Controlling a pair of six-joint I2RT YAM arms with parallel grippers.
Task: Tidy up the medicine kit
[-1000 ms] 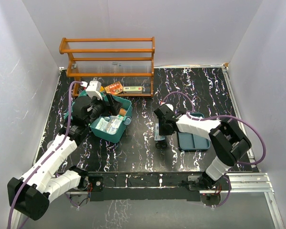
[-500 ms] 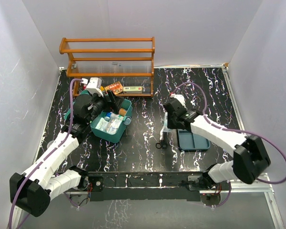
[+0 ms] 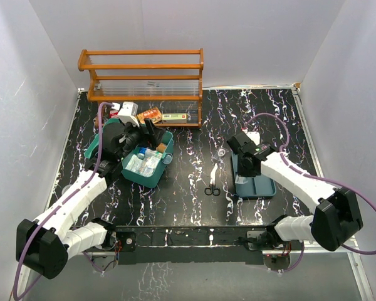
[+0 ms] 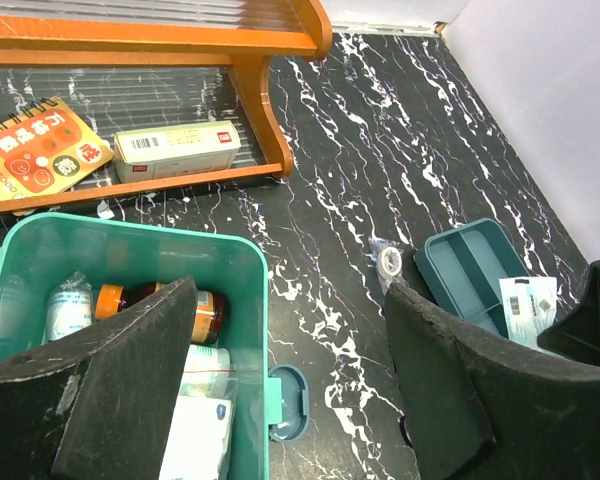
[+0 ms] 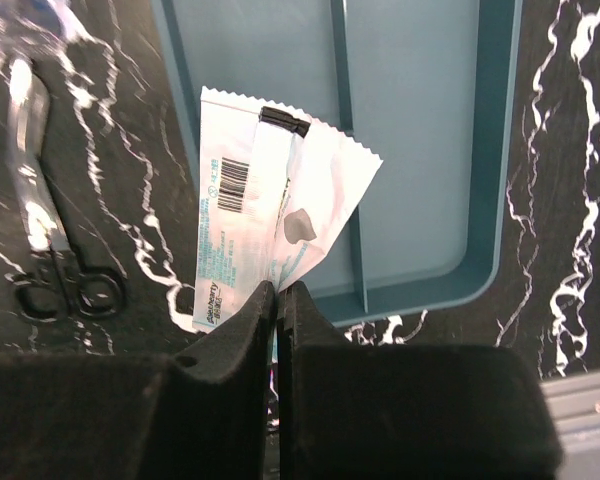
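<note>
The medicine kit's teal box (image 3: 165,142) stands open at the left, holding a brown bottle (image 4: 170,305), a gauze bag (image 4: 68,305) and white packets (image 4: 200,430). My left gripper (image 4: 288,290) hovers open over the box's right wall and latch, holding nothing; in the top view the left gripper (image 3: 145,135) hangs above the box's far side. The darker insert tray (image 3: 263,188) lies at the right. My right gripper (image 5: 277,290) is shut on a white sachet (image 5: 265,235), which hangs over the left compartment of the tray (image 5: 420,150).
Scissors (image 3: 212,187) lie on the black marbled table between box and tray. A small clear bag with a tape roll (image 3: 221,151) sits just beyond them. The orange wooden rack (image 3: 144,81) at the back holds a booklet (image 4: 40,155) and a white carton (image 4: 175,148).
My right gripper closed on the sachet beside the scissors and carried it right, to above the insert tray. The left gripper stayed open over the box, shifting only slightly.
</note>
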